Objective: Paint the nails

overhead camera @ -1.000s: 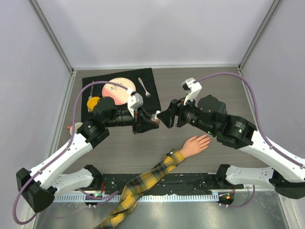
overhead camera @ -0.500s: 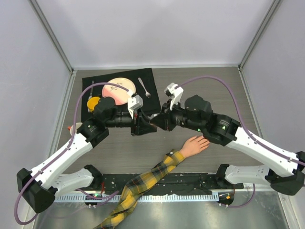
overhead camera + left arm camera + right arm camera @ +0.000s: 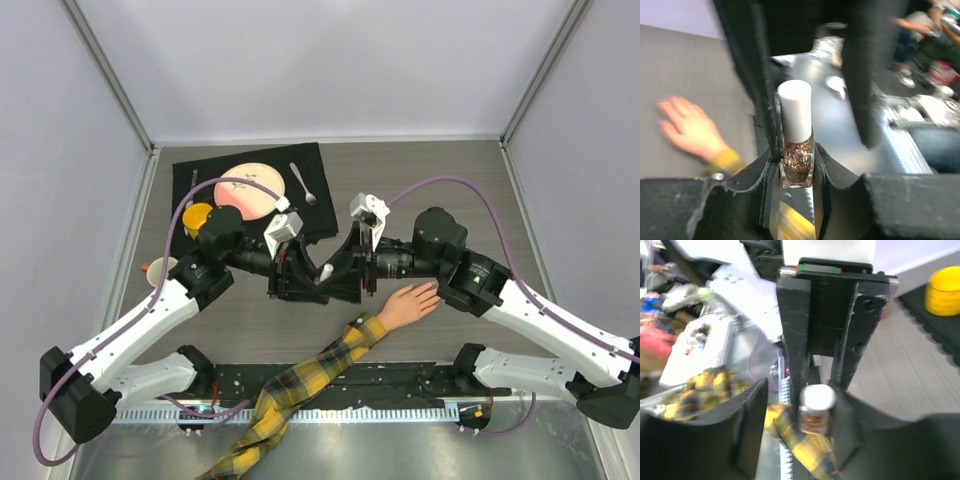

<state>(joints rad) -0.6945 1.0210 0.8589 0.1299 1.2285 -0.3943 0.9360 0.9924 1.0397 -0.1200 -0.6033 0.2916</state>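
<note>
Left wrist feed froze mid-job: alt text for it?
A glitter nail polish bottle with a white cap stands clamped in the jaws of the left gripper. The open jaws of the right gripper straddle the cap. The mannequin hand lies blurred at left.

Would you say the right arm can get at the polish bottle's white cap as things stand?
Probably yes: the left tool holds the bottle with its cap uncovered, between the right tool's open jaws.
</note>
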